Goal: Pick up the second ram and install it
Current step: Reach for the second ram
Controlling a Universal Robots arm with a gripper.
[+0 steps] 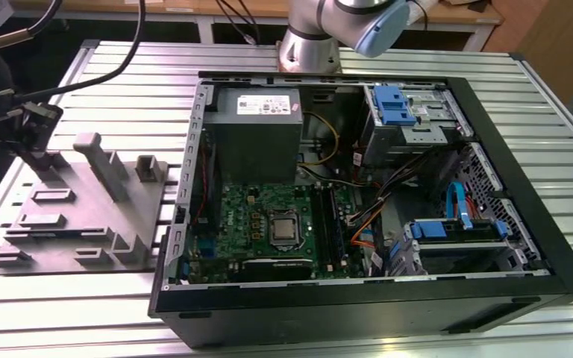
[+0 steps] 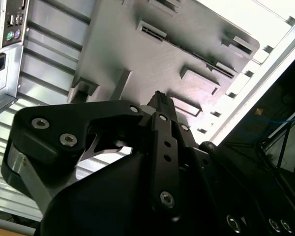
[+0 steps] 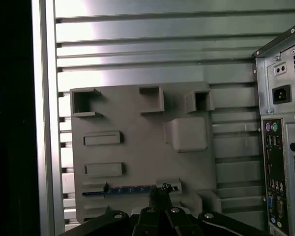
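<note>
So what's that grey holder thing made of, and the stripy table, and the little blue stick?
The grey holder looks like matte plastic, maybe printed: dull, one even colour, blocky pockets. The table looks like bare metal, probably aluminium: silvery ribbed slats with bright glare. The second ram looks like a thin blue circuit board with small parts on it.

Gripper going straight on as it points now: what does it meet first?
Most likely the ram, seated in a slot of the grey holder; in the first wrist view the gripper points at one end of it. Contact cannot be judged.
</note>
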